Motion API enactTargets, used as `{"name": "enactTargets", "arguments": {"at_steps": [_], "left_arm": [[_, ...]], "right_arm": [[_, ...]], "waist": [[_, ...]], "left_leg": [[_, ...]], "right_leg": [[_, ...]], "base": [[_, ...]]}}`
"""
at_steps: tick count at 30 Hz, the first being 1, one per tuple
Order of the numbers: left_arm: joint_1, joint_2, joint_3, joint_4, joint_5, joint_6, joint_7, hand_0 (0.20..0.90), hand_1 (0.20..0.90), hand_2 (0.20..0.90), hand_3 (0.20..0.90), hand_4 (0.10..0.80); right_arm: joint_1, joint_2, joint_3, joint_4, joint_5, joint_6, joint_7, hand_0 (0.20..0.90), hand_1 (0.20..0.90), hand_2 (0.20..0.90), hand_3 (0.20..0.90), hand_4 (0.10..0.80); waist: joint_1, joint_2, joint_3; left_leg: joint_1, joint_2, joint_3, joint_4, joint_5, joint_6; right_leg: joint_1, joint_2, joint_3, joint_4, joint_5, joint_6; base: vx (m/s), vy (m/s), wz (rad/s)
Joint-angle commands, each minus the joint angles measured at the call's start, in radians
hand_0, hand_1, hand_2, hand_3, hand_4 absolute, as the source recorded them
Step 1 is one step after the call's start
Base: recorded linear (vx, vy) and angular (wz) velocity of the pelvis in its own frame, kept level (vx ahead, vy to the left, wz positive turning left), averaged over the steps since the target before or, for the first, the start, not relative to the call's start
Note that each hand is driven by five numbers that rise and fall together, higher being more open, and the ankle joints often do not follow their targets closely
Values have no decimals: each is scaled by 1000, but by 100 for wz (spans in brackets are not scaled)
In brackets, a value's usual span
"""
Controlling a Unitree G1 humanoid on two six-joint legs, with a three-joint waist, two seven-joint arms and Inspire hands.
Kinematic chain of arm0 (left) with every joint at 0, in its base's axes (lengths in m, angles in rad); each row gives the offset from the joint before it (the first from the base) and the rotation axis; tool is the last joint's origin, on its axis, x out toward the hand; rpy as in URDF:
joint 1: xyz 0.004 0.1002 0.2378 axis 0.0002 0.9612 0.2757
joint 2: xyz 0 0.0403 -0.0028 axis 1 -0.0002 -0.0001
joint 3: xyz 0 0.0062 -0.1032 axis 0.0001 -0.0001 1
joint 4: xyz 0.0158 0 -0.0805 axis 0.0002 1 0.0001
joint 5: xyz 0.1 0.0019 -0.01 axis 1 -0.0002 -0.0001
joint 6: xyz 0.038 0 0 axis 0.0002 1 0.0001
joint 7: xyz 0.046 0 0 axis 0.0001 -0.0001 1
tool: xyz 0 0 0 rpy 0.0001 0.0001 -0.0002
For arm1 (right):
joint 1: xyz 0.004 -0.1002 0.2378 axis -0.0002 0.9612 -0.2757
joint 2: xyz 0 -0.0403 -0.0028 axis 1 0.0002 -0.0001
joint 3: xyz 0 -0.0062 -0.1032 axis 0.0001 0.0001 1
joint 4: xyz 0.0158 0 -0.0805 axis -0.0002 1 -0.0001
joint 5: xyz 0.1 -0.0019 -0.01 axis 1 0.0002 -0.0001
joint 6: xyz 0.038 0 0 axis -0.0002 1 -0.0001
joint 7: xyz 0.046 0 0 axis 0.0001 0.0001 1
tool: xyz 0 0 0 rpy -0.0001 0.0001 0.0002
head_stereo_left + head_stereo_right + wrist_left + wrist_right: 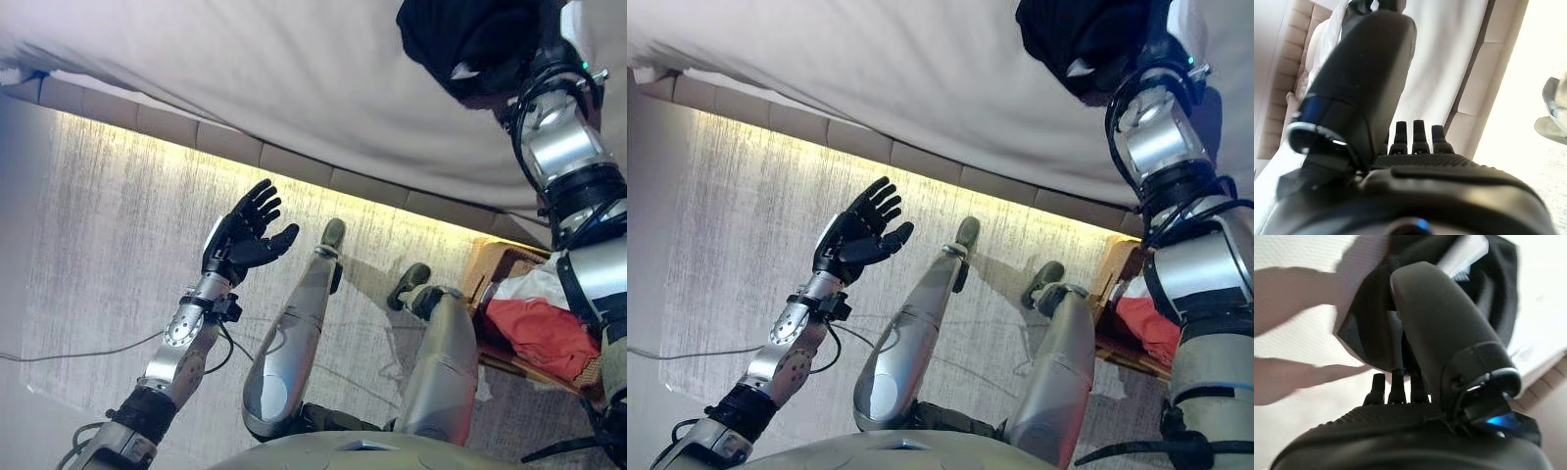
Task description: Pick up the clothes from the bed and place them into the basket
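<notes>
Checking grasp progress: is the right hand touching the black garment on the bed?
Touching. In the right wrist view the right hand has its fingers pushed into the black garment.

1. Left hand [240,238]: matt black, ribbed fingers, pale patch on its back; textured black palm in the left wrist view.
2. Left arm [181,343]: silver-grey shell with round screw holes; black band near the elbow; thin black cables at the wrist.
3. Right arm [568,157]: silver-grey segments split by black rings; black cables looped round it; small green light.
4. Right hand [1444,328]: smooth dark thumb; blue light at its base.
</notes>
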Motion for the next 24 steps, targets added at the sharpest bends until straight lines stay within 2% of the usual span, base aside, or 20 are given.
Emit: {"name": "enactTargets", "arguments": {"at_steps": [1,4,7,8,9,14,19,24], "left_arm": [[40,31,31,-155,-31,-111,16,900,900,900,900,800],[53,49,48,-179,-31,-117,14,900,900,900,900,800],[54,73,75,-209,-37,-108,32,900,900,900,900,800],[55,72,91,-213,-47,-100,26,900,900,900,900,800],[54,72,98,-217,-49,-94,24,900,900,900,900,800],[35,87,123,-216,-87,-68,11,900,900,900,900,800],[48,99,130,-215,-96,-73,-12,900,900,900,900,800],[69,106,131,-208,-93,-96,-29,900,900,900,900,800]], "right_arm": [[-172,-134,112,-3,24,-18,-11,900,900,900,900,800],[-202,-139,133,25,75,-14,-6,900,900,900,900,800],[-219,-131,117,32,290,-57,46,900,900,900,900,800],[-211,-111,81,32,409,-103,115,733,733,733,705,605],[-208,-103,71,32,451,-123,124,300,300,300,200,100],[-191,-80,-6,111,517,-285,211,300,300,300,200,100],[-190,-89,-26,129,492,-324,204,300,300,300,200,100],[-175,-104,-44,121,500,-326,183,300,300,300,200,100]], "waist": [[46,65,-48],[57,66,-48],[64,61,-48],[65,66,-48],[66,67,-48],[65,73,-48],[69,67,-48],[67,58,-48]], "left_leg": [[-62,-42,32,173,-199,81],[-120,-49,31,213,-206,90],[-194,-52,31,267,-214,101],[-217,-54,38,284,-215,101],[-229,-58,40,296,-216,99],[-258,-62,49,360,-236,98],[-257,-58,45,392,-252,98],[-217,-50,42,379,-257,93]], "right_leg": [[-16,76,-36,74,-64,-35],[-68,79,-33,106,-71,-37],[-137,75,-34,161,-80,-35],[-158,75,-33,184,-87,-38],[-167,76,-29,196,-92,-38],[-195,79,-20,255,-116,-40],[-185,81,-27,268,-121,-39],[-147,83,-35,251,-117,-35]], "base": [[-3,-11,13],[-25,-41,9],[-49,-47,3],[-43,11,2],[-51,15,1],[-19,3,-2],[6,-26,-26],[8,-36,18]]}}
